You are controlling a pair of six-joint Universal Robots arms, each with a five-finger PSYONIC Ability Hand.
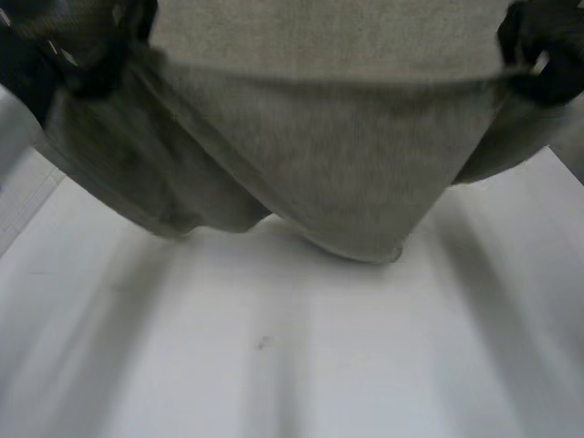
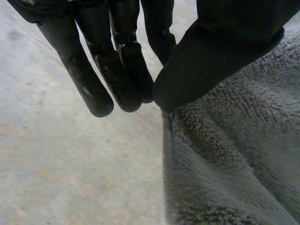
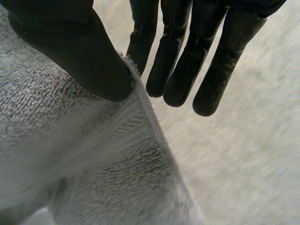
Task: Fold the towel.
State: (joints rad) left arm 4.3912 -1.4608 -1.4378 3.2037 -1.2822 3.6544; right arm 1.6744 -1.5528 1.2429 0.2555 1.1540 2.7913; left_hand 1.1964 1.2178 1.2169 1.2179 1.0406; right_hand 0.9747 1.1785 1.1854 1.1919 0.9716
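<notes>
The grey towel (image 1: 338, 164) hangs over the white surface (image 1: 274, 365), its long axis running left to right across the upper frame and its middle sagging low. The wrist views show the left robot hand (image 2: 215, 51) and right robot hand (image 3: 70, 47) each pinching its edge with the thumb.

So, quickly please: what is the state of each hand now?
Left hand: shut on the grey terry towel, pinching its edge.
Right hand: shut on the same towel, pinching its hemmed edge.
</notes>
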